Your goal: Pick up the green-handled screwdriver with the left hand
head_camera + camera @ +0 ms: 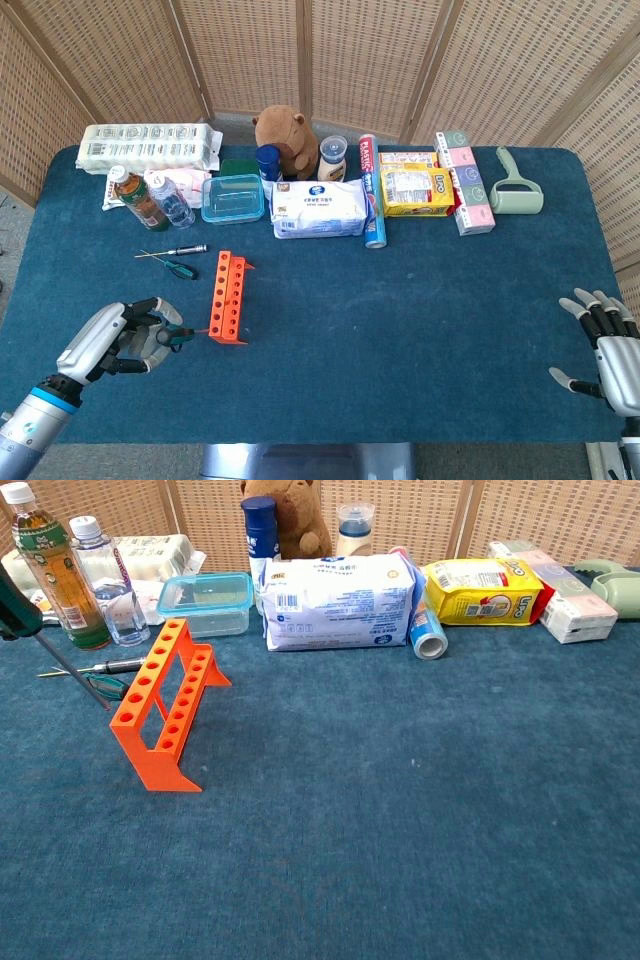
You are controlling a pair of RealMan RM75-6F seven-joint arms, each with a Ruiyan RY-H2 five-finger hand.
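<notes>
My left hand (118, 342) hovers near the table's front left, its fingers curled around a green-handled screwdriver (177, 338). The tool's tip points right toward the orange rack (227, 298). In the chest view only the dark green handle (16, 614) and its thin shaft show at the left edge, raised off the cloth and slanting down to the right. Two other screwdrivers lie to the left of the rack: a silver one (172, 252) and one with a green handle (181, 269). My right hand (606, 345) is at the front right edge, fingers spread, holding nothing.
A blue cloth covers the table (400, 320). Along the back stand bottles (150, 200), a clear blue-lidded box (233, 197), a wipes pack (320, 208), a plush toy (285, 135), a yellow snack bag (415, 190), boxes (468, 185) and a lint roller (515, 188).
</notes>
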